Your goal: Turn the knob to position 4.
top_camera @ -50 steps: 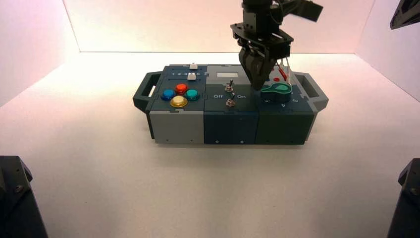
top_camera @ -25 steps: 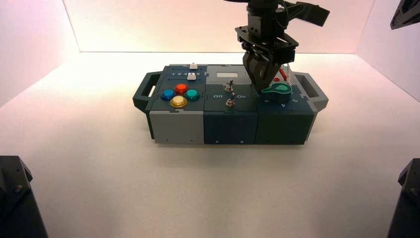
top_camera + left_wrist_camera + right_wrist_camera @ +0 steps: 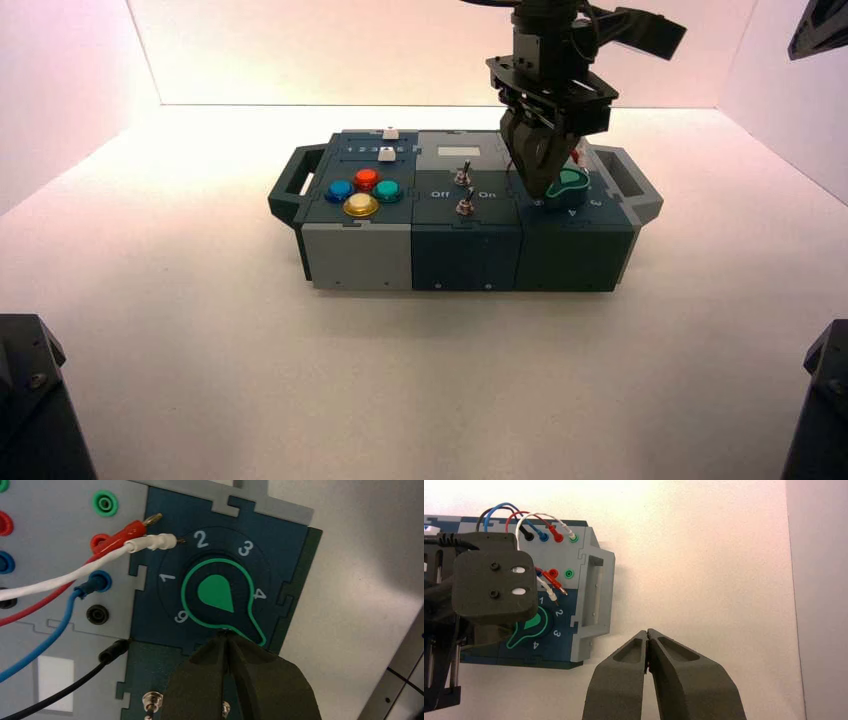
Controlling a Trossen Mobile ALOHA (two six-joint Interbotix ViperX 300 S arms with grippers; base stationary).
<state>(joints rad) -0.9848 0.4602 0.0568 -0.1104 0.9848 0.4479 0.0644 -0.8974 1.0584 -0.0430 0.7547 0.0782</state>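
With fingers pressed together beside the knob (image 3: 218, 594) at the box's right end, left gripper (image 3: 227, 637) pushing, not gripping; probably stiff, smooth plastic, best nudged at its pointed tip, near 4 (image 3: 258, 594).

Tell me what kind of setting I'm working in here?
Likely a lab test enclosure: plain white walls around a bare white floor, holding only a practice control box with coloured push buttons, toggle switches and the knob. The shut left gripper touches that knob.
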